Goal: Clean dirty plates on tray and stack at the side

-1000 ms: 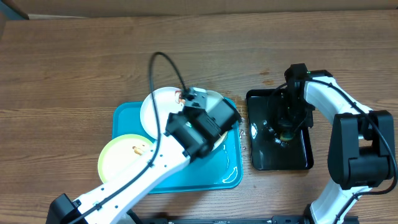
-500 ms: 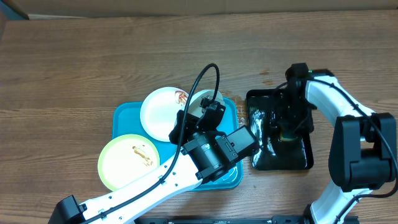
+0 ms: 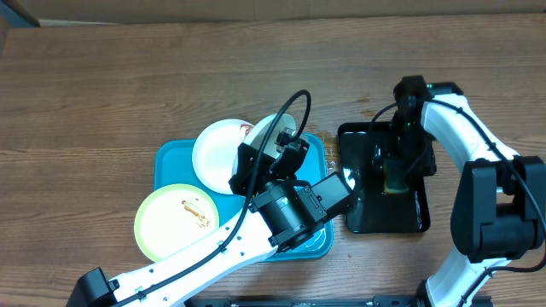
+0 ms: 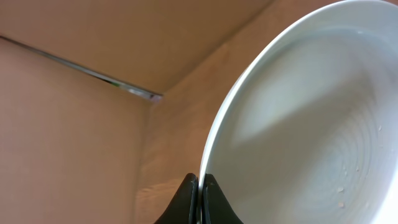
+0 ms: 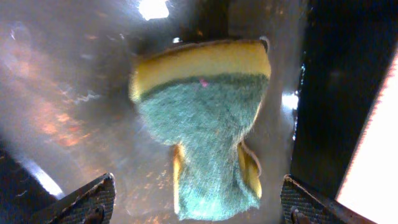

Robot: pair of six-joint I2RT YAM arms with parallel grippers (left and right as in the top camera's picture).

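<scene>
A: Site type?
B: Robotics test bench, lab-like.
A: Evidence?
B: White-and-black left robot arm (image 3: pixel 196 247) and right robot arm (image 3: pixel 461 128) over a brown wood-grain table (image 3: pixel 102 85). Plain tan cardboard panels (image 4: pixel 74 137) form the backdrop.

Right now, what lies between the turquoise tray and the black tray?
A narrow strip of bare wooden table, visible in the overhead view between the turquoise tray and black tray; the left arm overhangs its lower part.

The left arm (image 3: pixel 256 223) crosses the turquoise tray's (image 3: pixel 167 159) right half, its raised white plate (image 4: pixel 298 124) blocking there. The pale green plate (image 3: pixel 171 223), near left, lies uncovered. The right arm (image 3: pixel 452 128) overhangs the black tray's (image 3: pixel 365 220) far part.
</scene>
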